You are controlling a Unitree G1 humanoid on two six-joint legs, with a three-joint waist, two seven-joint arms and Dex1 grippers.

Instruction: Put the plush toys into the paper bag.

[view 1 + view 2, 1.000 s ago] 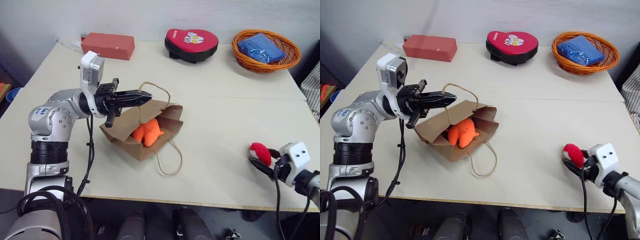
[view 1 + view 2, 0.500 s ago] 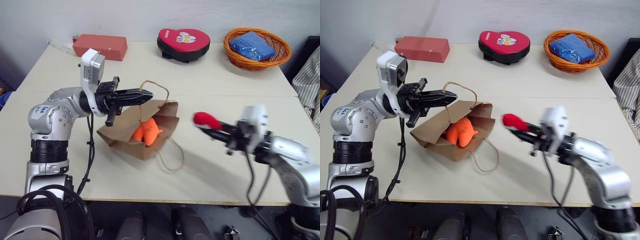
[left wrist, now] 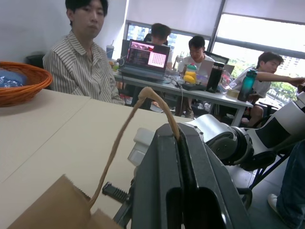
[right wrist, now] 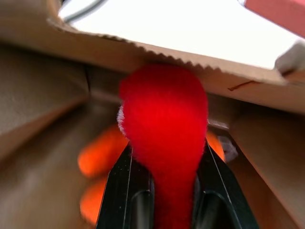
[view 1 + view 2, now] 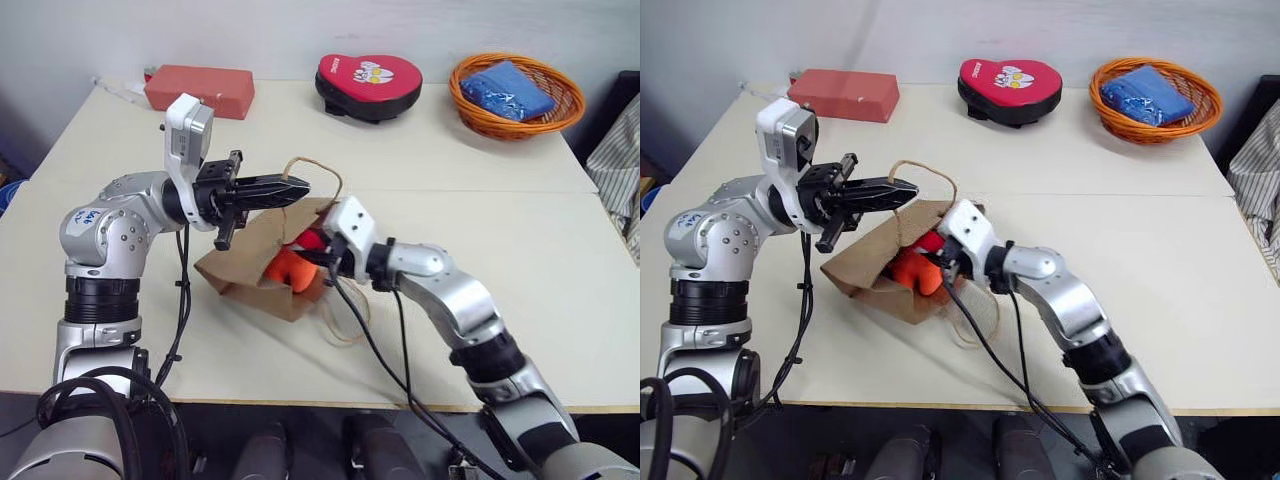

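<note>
Head views: The paper bag (image 5: 262,268) lies on its side on the table (image 5: 480,220), mouth facing right. The left gripper (image 5: 292,187) is clamped on the bag's upper twine handle (image 5: 318,172), evidently lifting it so the mouth stays open. The right gripper (image 5: 936,252) reaches into that mouth from the right, squeezing the red ball plush (image 5: 927,243). The orange animal plush (image 5: 911,271) already sits inside. The lower handle is crossed by the right arm's cables but still mostly visible. At the far edge stand a red block (image 5: 198,88), a heart-shaped pad (image 5: 368,84) and an orange basket (image 5: 515,92), well apart from the work.

Left wrist view: The fingers (image 3: 157,176) are closed with the twine (image 3: 125,139) pinched between them; the bag shows as a cut-off corner.

Right wrist view: The red plush (image 4: 164,124) bulges between the fingers (image 4: 119,188), inside the bag's brown walls. The orange toy (image 4: 97,157) behind is blurred and partly blocked.
</note>
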